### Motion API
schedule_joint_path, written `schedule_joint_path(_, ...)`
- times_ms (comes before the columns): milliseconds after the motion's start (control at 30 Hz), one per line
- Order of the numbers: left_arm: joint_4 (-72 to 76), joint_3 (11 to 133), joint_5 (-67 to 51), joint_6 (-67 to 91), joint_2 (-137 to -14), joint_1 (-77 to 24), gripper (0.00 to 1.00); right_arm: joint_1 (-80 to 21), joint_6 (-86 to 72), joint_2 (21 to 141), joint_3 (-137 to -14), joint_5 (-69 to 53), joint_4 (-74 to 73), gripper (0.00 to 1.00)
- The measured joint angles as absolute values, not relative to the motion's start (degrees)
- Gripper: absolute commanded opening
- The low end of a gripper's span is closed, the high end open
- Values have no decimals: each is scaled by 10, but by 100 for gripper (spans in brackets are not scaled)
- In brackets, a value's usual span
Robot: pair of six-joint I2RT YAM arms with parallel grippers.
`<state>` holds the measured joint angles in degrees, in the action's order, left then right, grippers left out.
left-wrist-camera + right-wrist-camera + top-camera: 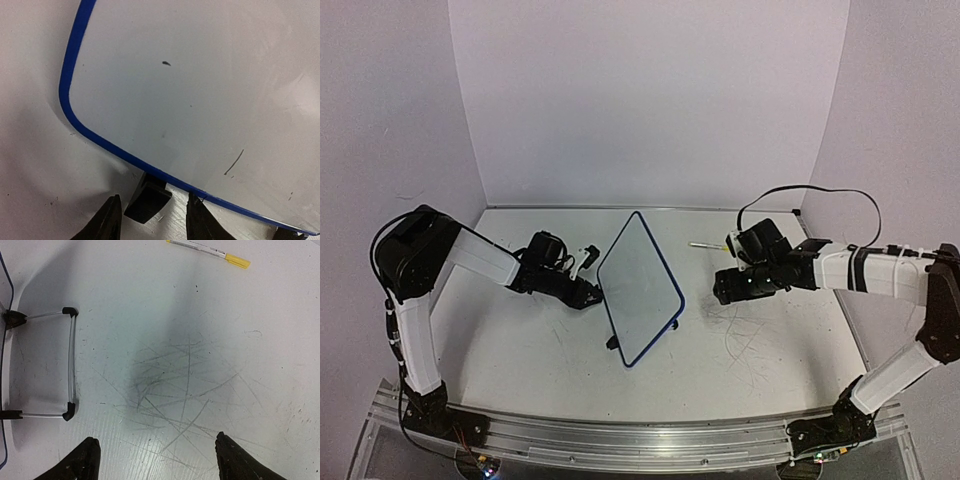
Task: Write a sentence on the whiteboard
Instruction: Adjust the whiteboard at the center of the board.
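Left gripper (154,205): jaws partly open, set astride one black clip foot (147,200) of the whiteboard (190,100), with a gap visible beside the foot. The board's blue rim lies just ahead.
Right gripper (157,465): jaws wide and empty above the scratched tabletop (190,380). The wire stand (72,365) is ahead-left, and the yellow-capped marker (210,251) is far ahead.

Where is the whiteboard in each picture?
Top view: the whiteboard stands in the middle.
Left wrist: it fills most of the picture.
Right wrist: only its blue edge and its wire stand show, at the far left.
Shared landmark: a black clip foot at its bottom edge.
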<state>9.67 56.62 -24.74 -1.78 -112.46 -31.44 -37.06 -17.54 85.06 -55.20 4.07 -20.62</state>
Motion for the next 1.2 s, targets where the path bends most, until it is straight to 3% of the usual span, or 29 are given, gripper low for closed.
schedule_joint_path(267,112,562,-155,-31,-1124,-347,19,-371,-179,842,-551,52,-206,81)
schedule_joint_path(500,169,486,-94,-10,-1084,-381,6,-371,-182,839,-543,53,-200,82)
schedule_joint_path(800,181,409,34,97,-1024,-434,6,-367,-206,822,-542,84,-197,85)
schedule_joint_path(1033,184,383,142,266,-1012,-503,0,-324,-232,796,-529,93,-192,87)
schedule_joint_path(1100,187,376,170,329,-1010,-522,5,-318,-232,794,-529,89,-188,87)
schedule_joint_path(1200,184,374,206,396,-1010,-547,21,-319,-232,793,-529,74,-175,87)
